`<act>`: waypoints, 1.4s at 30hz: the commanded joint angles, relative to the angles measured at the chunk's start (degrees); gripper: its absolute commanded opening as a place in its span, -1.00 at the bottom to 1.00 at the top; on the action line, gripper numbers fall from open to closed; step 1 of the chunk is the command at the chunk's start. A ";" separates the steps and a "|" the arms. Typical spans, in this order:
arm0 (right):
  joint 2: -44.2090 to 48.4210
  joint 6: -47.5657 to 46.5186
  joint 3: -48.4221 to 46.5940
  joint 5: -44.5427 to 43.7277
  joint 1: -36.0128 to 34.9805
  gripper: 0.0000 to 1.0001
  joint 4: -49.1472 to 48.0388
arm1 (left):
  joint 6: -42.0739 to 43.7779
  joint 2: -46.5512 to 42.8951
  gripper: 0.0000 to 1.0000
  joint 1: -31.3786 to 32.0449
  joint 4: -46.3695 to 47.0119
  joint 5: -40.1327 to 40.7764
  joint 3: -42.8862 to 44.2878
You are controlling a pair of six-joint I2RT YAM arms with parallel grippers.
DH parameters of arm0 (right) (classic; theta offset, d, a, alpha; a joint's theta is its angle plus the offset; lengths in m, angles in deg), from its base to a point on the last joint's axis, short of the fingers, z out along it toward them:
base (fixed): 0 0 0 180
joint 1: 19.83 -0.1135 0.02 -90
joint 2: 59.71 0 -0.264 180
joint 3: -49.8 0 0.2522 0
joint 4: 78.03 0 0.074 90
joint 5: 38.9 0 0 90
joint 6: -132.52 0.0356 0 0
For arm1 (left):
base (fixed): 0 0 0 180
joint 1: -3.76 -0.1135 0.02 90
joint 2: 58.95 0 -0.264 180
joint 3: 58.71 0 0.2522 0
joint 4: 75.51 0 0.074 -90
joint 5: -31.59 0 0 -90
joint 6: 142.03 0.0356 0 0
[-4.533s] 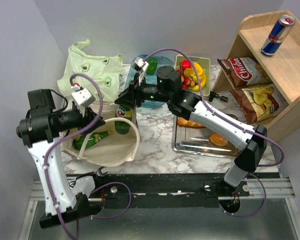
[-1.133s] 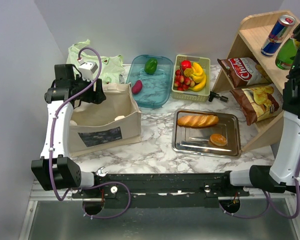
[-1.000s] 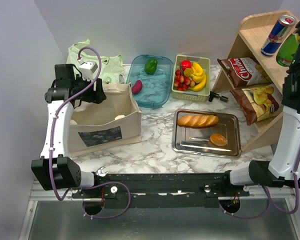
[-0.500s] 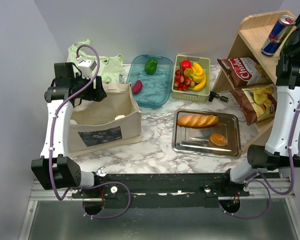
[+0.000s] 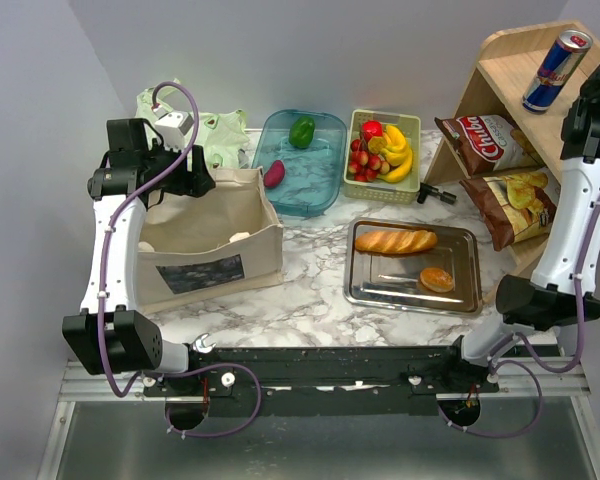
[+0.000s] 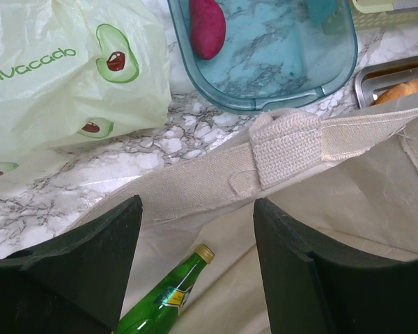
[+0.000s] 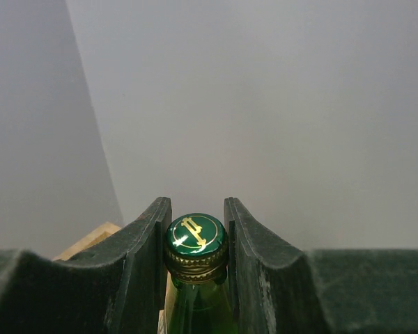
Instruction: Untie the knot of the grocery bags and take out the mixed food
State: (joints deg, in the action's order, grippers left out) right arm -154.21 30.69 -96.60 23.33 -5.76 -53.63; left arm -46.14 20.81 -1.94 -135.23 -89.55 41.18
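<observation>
Right pincer (image 7: 195, 209): the green bottle (image 7: 194, 240) between its fingers is running off frame below them. Left pincer (image 6: 196, 205): a second bottle (image 6: 167, 296) beneath is being cropped likewise.

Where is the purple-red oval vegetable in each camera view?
Top external: vegetable lies in the teal tray's near-left part, beside the tote.
Left wrist: vegetable at top centre, inside the same tray, beyond the tote's rim.
Right wrist: not in it; right claw grips a green bottle.
Shared landmark: the teal tray, top and left wrist views.
</observation>
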 commanded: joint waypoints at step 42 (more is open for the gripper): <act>5.92 26.30 -1.69 64.01 1.42 0.79 14.57 | 17.20 -8.86 0.33 0.33 -11.94 -16.91 -7.10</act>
State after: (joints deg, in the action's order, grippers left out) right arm -146.95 47.04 -101.60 66.52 -4.45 -45.50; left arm -38.21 16.05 -1.78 -139.14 -96.15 36.04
